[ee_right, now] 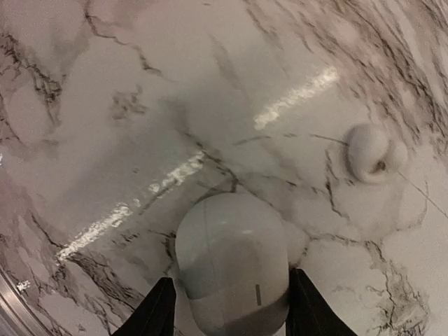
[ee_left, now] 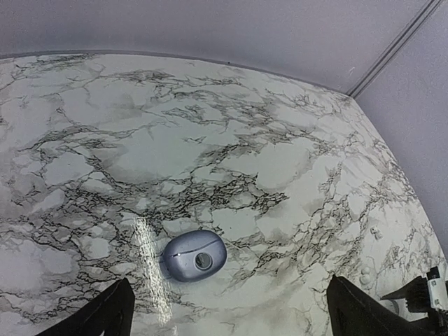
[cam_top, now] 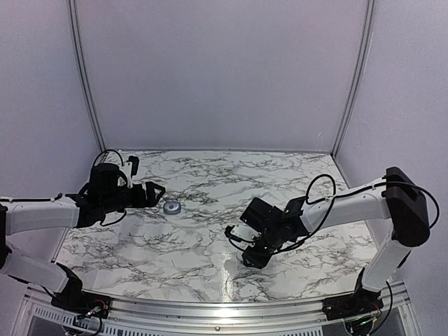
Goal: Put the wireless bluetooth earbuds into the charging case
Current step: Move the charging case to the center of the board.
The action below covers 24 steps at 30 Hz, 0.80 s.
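The desk [cam_top: 210, 175] is bare across its middle and far half, closed in by walls [cam_top: 210, 70] at the back and both sides. Ahead of the left tool [ee_left: 229, 297] only the blue case [ee_left: 194, 255] stands in the way, in line with the wide gap between its fingers [ee_left: 112, 311], with bare marble all round it. The right tool [ee_right: 231, 297] is part open: its fingers [ee_right: 157, 311] sit on either side of the white case [ee_right: 231, 245]. A white bud [ee_right: 371, 152] lies near, with bare desk between.

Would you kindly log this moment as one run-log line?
left gripper open near blue-grey case | right gripper part open around white case | white earbud loose on table
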Each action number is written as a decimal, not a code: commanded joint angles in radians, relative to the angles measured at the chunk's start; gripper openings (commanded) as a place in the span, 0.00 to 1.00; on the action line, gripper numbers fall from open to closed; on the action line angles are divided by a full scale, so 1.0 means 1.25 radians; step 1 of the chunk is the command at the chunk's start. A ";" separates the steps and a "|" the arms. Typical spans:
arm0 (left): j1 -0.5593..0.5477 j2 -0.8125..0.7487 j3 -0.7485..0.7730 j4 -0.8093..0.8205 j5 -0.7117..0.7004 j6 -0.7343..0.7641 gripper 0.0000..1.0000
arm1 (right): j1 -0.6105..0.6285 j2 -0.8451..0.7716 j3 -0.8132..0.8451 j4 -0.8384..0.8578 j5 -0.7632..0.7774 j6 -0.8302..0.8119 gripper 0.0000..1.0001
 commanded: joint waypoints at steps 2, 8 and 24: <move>-0.003 -0.032 -0.043 0.005 0.067 0.015 0.97 | 0.087 0.023 0.041 0.107 -0.044 -0.214 0.44; -0.043 -0.017 -0.056 0.005 0.140 0.036 0.91 | 0.164 -0.012 0.027 0.163 0.028 -0.367 0.52; -0.168 0.065 -0.014 0.036 0.137 0.129 0.96 | 0.154 -0.201 -0.162 0.300 0.021 -0.033 0.91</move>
